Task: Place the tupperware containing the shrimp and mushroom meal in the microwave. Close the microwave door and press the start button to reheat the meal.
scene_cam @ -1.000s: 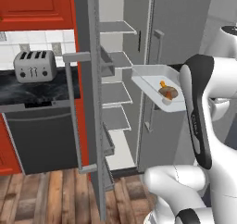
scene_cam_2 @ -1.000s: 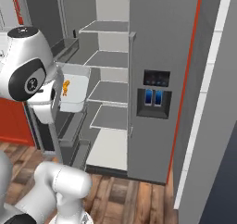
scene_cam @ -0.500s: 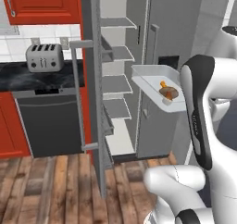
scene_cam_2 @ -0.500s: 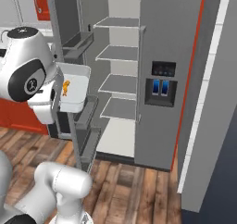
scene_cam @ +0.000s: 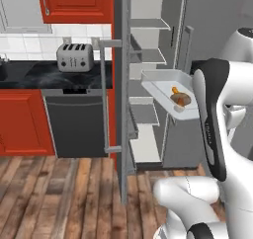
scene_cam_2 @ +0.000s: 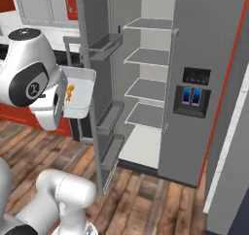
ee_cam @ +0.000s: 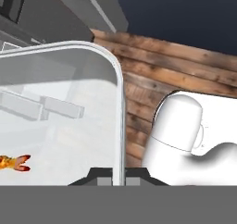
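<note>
One step in hand: carrying the tupperware (scene_cam: pixel 165 87) clear of the open fridge (scene_cam_2: pixel 209 59), microwave not yet reached.

Largest first: the fridge stands open, its door (scene_cam: pixel 122 85) edge-on at 12 o'clock in the left base view, bare shelves (scene_cam_2: pixel 148 57) behind it. At 9 o'clock runs a dark counter (scene_cam: pixel 34 75) with a toaster (scene_cam: pixel 74 56) above a dishwasher (scene_cam: pixel 76 119) and red cabinets. The container rides level at the end of the arm, just beside the door's inner racks, with the shrimp and mushroom meal (scene_cam: pixel 180 98) near the middle of its floor. The gripper (ee_cam: pixel 118 176) is pinched tight on the container's rim, as the hand view shows. Next, I judge, the base must find the microwave while the tub stays flat. Open wooden floor (scene_cam: pixel 59 193) lies at 7 o'clock; the door edge is the nearest snag.
</note>
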Robot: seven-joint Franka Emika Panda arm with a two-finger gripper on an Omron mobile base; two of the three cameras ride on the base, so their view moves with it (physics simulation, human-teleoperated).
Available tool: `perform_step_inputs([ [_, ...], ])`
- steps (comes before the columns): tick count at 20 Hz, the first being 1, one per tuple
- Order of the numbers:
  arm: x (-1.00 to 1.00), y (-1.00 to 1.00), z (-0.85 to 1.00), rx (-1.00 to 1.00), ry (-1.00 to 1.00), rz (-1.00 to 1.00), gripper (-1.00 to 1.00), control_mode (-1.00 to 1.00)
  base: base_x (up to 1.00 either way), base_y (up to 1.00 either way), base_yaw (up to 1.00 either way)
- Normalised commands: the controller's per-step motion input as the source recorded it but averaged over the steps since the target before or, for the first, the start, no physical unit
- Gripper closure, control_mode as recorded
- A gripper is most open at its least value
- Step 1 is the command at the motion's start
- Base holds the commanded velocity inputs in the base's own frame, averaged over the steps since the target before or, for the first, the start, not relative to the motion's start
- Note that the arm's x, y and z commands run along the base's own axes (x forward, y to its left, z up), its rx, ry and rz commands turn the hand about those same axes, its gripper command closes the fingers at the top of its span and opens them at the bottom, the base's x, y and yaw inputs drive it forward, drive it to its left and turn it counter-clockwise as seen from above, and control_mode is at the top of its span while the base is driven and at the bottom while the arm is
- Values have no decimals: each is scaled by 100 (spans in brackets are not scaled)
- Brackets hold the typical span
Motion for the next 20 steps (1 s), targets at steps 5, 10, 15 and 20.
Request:
perform_step_inputs([
  [5, 0, 0, 0, 0, 0, 0, 100, 100, 0, 35, 43],
  [10, 0, 0, 0, 0, 0, 0, 100, 100, 4, 43, 47],
  [15, 0, 0, 0, 0, 0, 0, 100, 100, 15, 46, 52],
  [20, 0, 0, 0, 0, 0, 0, 100, 100, 23, 43, 54],
])
